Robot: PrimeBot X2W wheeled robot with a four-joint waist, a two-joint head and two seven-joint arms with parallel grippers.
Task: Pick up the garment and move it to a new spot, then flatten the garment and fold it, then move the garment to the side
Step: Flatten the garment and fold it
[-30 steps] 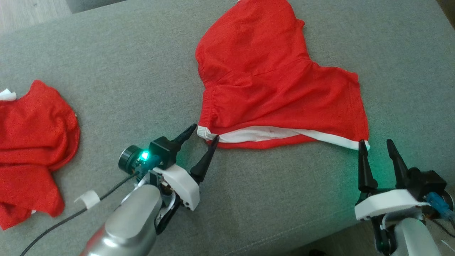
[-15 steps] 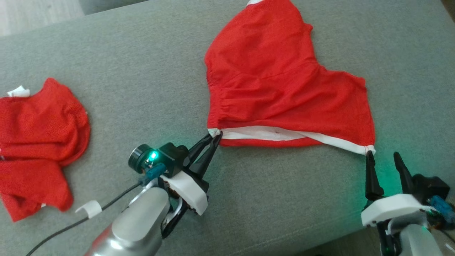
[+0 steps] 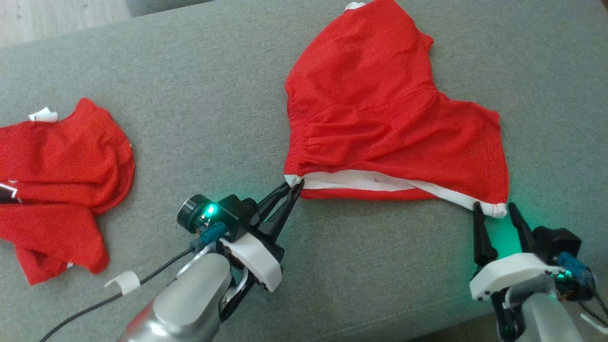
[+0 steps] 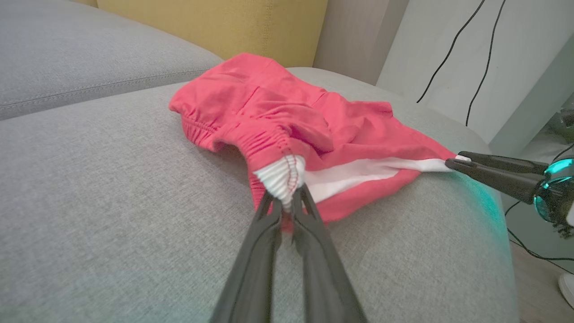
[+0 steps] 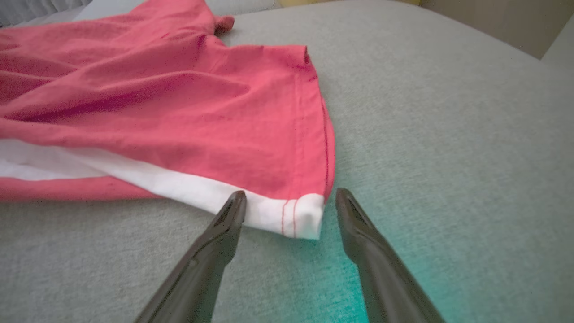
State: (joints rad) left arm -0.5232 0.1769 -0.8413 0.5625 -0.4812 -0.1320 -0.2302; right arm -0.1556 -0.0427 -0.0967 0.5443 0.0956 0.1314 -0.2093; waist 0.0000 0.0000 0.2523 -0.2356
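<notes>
The garment (image 3: pixel 380 118) lies rumpled on the sofa (image 3: pixel 190 95), the left gripper (image 3: pixel 295 186) clenching one white corner, the right gripper (image 3: pixel 491 207) with fingers released astride the other; lifting, flattening, folding remain.

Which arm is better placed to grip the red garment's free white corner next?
Right. The right gripper stands open astride that corner of the red cloth garment; the left gripper is shut on the other corner.

Head view looks down, wrist views low, close, sharing garment (image 3: pixel 380 118)
</notes>
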